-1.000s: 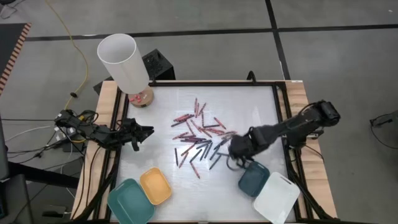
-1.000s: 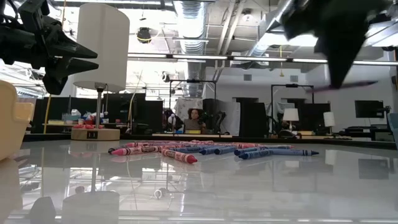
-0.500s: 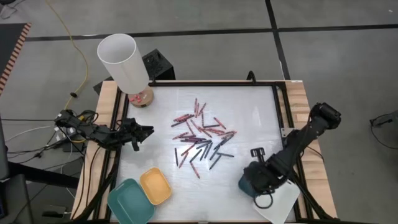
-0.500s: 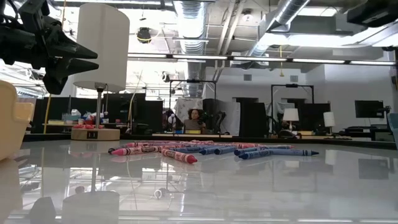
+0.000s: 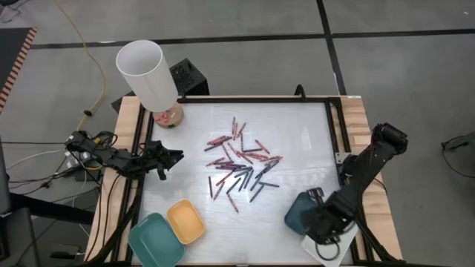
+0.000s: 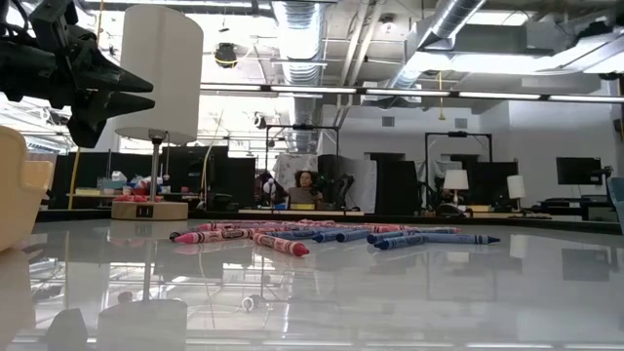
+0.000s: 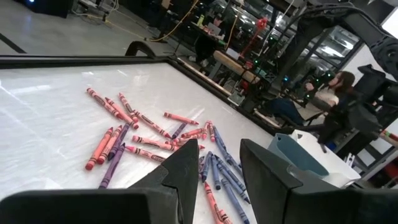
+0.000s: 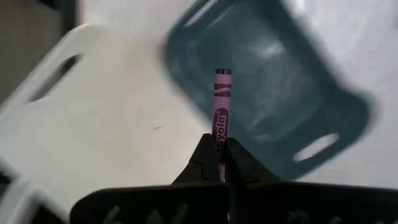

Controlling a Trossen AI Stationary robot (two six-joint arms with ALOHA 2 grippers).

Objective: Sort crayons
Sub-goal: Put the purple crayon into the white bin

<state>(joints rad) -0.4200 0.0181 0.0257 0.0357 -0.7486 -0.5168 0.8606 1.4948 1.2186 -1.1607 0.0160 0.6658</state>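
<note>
Purple, and gripped by its lower end, a single crayon (image 8: 221, 102) stood straight out from the right gripper (image 8: 219, 149), whose jaws were closed tight on it. Beyond the tip of that crayon lay a dark teal tray (image 8: 273, 93), and beside it, under the jaws, a white tray (image 8: 106, 118); the crayon's tip sat over the dark teal tray. In the high view the right gripper (image 5: 325, 222) hung over the near right corner of the bench (image 5: 297, 133), above the same dark teal tray (image 5: 298, 213) and white tray (image 5: 334, 248).

The rest of the crayons (image 5: 241, 165), red, pink, purple and blue, lay scattered in a loose heap on the middle of the bench, well apart from the right jaws. They spread out ahead of the left gripper (image 7: 219, 163), whose jaws stood partly open with nothing between them. That left gripper (image 5: 174, 156) waited at the left edge of the bench, above the surface. A yellow tray (image 5: 185, 221) and a light teal tray (image 5: 154, 239) sat near the front left corner. A white lamp (image 5: 146, 74) stood at the far left corner.
</note>
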